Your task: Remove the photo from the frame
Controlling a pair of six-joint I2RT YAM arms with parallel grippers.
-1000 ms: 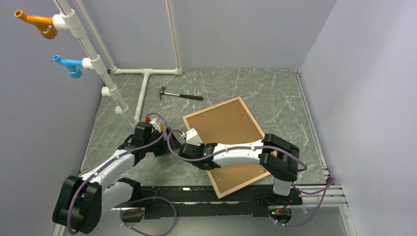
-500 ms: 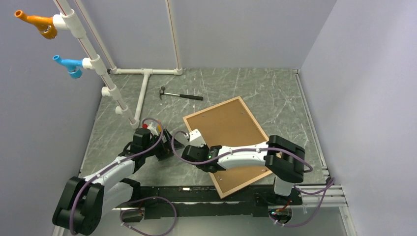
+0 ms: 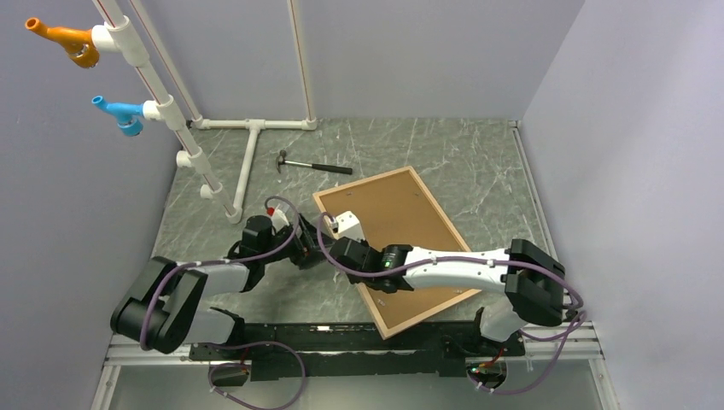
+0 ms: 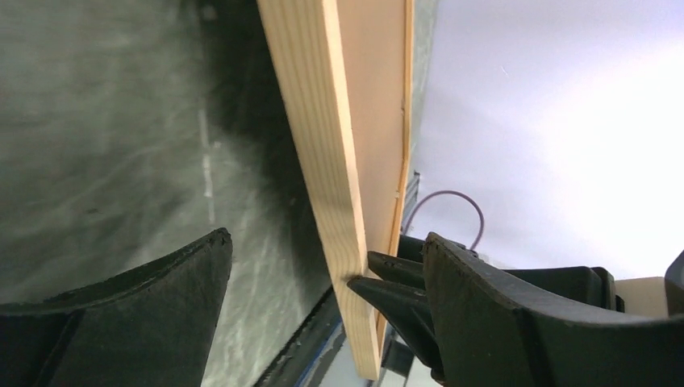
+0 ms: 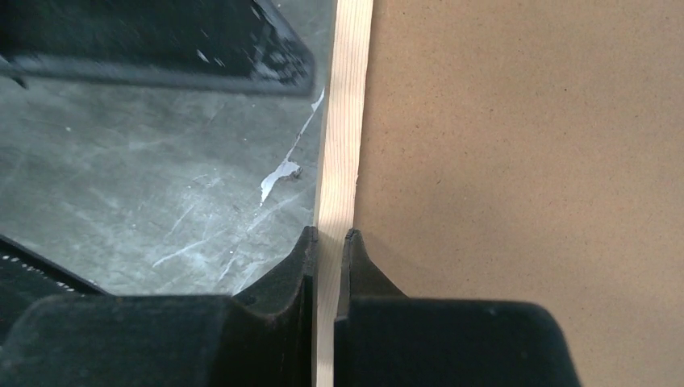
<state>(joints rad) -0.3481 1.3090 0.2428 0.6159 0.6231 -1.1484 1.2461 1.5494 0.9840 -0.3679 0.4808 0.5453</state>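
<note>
The frame (image 3: 365,183) was tilted, its left edge raised, at the middle right of the overhead view, turned at an angle on the grey marbled desk (image 3: 478,162). The photo (image 3: 393,213) sat inside its light wood border with the brown back facing up.

The right arm stretched from the lower right across the frame's near half. The right claw (image 3: 340,248) met the frame's left edge. In the right wrist view, the right claw (image 5: 331,238) was clamped on the frame (image 5: 343,121), one black finger on the desk side of the thin wood strip and the other on the side of the photo (image 5: 524,161).

The left arm reached in from the lower left, and the left claw (image 3: 318,249) sat just beside the same edge, close to the right claw. In the left wrist view, the fingers of the left claw (image 4: 323,242) stood wide apart, with the frame (image 4: 323,161) running up between them and touching neither. A dark shadow lay on the desk beside the wood. That edge was off the desk.

Toward the upper left, well apart from the frame, a hammer (image 3: 314,165) lay on the desk near a white pipe structure (image 3: 252,128). The structure carried an orange fitting (image 3: 64,40) and a blue fitting (image 3: 119,113).
</note>
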